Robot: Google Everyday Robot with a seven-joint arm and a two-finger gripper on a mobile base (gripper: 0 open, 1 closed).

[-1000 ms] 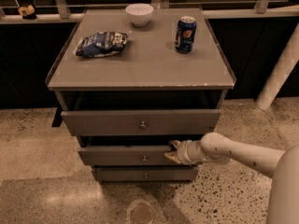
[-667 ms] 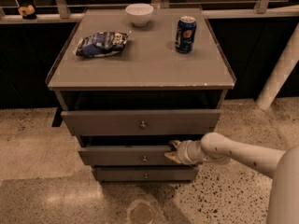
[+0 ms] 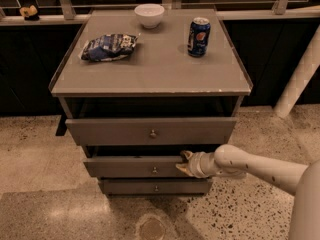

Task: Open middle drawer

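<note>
The middle drawer (image 3: 130,167) is a grey flat front with a small round metal knob (image 3: 154,170), medium in size among the three. It stands pulled out a little from the cabinet. My gripper (image 3: 184,163) is at the right end of this drawer's front, at its top edge, to the right of the knob. My white arm (image 3: 260,170) reaches in from the lower right.
The wider top drawer (image 3: 110,130) stands pulled out a little; the narrow bottom drawer (image 3: 125,186) sits further back. On the cabinet top (image 3: 165,69) are a white bowl (image 3: 149,15), a blue can (image 3: 199,30) and a chip bag (image 3: 108,46). A white post (image 3: 300,74) stands at right.
</note>
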